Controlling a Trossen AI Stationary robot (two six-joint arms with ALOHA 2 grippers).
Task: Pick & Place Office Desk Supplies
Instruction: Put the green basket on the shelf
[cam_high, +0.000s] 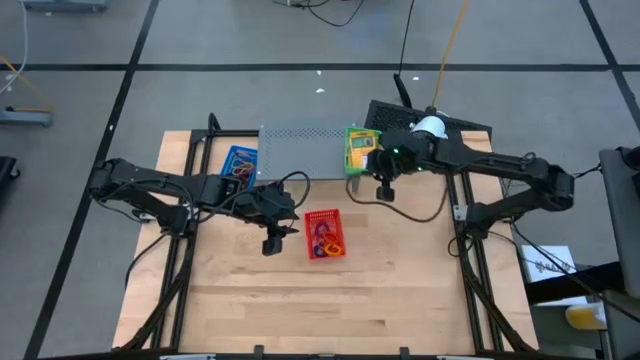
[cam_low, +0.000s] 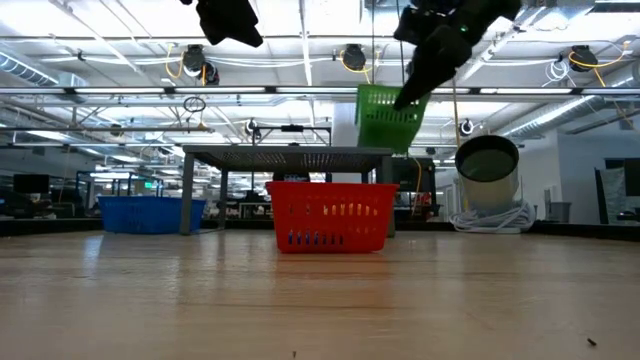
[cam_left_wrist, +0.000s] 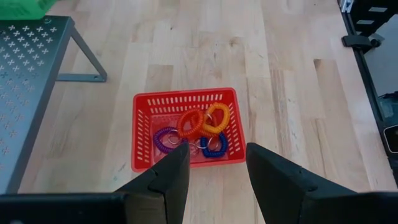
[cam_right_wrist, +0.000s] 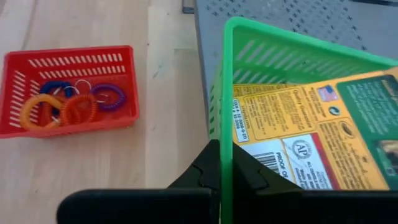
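Wooden table (cam_high: 400, 300), left claw (cam_high: 272, 246) spread above, right claw (cam_high: 385, 190) pinching green basket (cam_right_wrist: 280, 62) rim.

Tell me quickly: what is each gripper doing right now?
Left gripper: open, empty, above the table beside the red basket.
Right gripper: shut on the green basket rim, lifted.

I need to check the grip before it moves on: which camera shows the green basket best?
The right wrist view: the green basket fills its right half, rim pinched between the right gripper fingers, yellow-and-green packets inside. The low view shows it lifted and tilted; the high view, small from above; the left wrist view, only a corner.
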